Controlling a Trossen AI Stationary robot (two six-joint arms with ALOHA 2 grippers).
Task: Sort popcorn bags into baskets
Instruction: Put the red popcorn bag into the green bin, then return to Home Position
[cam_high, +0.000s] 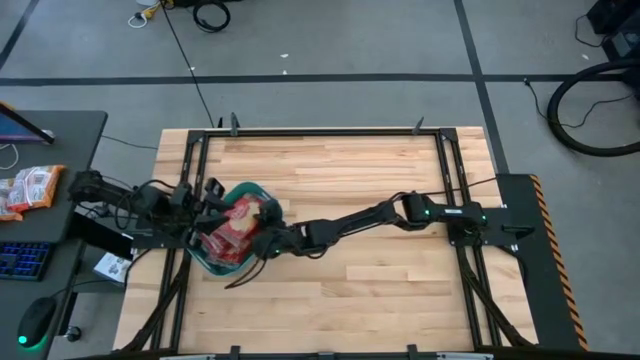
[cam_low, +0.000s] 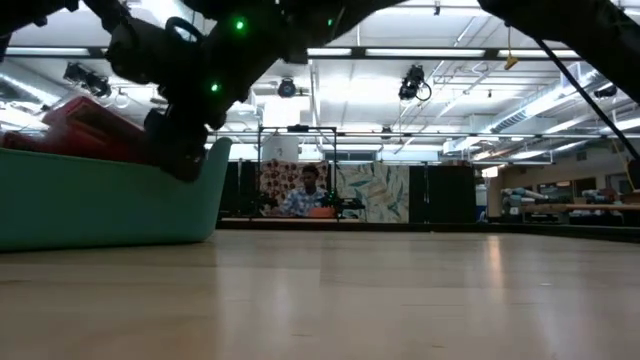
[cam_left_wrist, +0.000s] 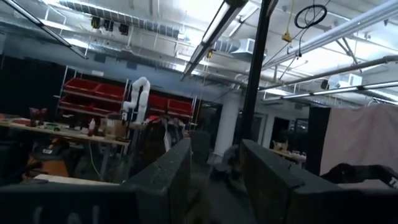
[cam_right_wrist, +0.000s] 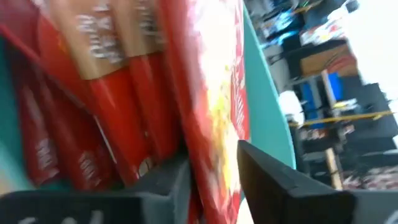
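Basket nearly full, right gripper at the pile

Packets (cam_high: 232, 232) fill the teal basket (cam_high: 208, 262), which sits near the table's left edge, and the low view shows them heaped above its rim. The right gripper (cam_high: 262, 243) reaches across from the right side and hangs over the basket's inner rim. Its wrist view shows one packet (cam_right_wrist: 214, 112) standing on edge between the two fingers (cam_right_wrist: 273, 180), which are parted a little. Whether they press on it or have just let go, I cannot tell. The left gripper (cam_high: 212, 195) sits at the basket's far-left rim. Its fingers (cam_left_wrist: 168, 180) stand apart with nothing between them, and its camera looks out into the room.

Risks, as I judge them: the upright packet could tip over the rim and land on the table (cam_high: 380, 290) if the right gripper pulls out at a slant and drags it. The pile is high, so any nudge may push a top packet out. Both grippers crowd one small basket, and a careless lift by either arm could bump the other or shove the basket toward the table's edge, which lies close on that side.

Open room lies to the right, where the bare wood is wide. Straight up and back that way looks the safest exit.
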